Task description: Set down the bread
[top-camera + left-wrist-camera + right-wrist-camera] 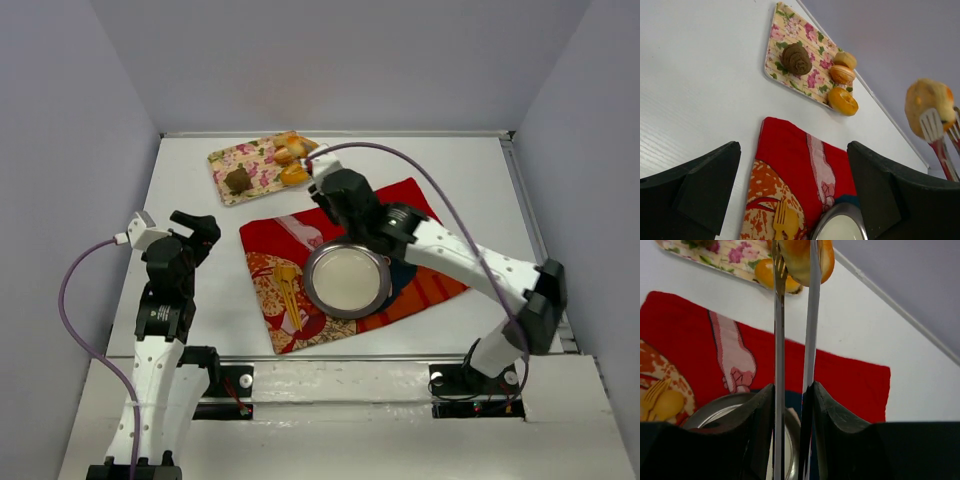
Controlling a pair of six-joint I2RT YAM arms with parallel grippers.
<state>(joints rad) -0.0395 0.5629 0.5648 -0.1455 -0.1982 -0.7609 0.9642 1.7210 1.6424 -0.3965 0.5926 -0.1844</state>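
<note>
Right gripper [792, 390] fingers clamp tight on one pair of tongs [810, 340]. Tong tips pinch the bread [930, 107], lifted in the air near one floral mat [785, 35]. On mat: three small rolls [842, 75], one dark piece [796, 59]. Left gripper [792, 165] jaws wide apart, empty. One red cloth [790, 145], one plate [312, 262], one yellow fork [780, 220].

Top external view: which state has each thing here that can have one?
bread: lifted, pinched in the tongs
tongs: closed on the bread
right claw: shut on the tongs
left claw: open, holding nothing
plate: empty, on the red cloth
</note>
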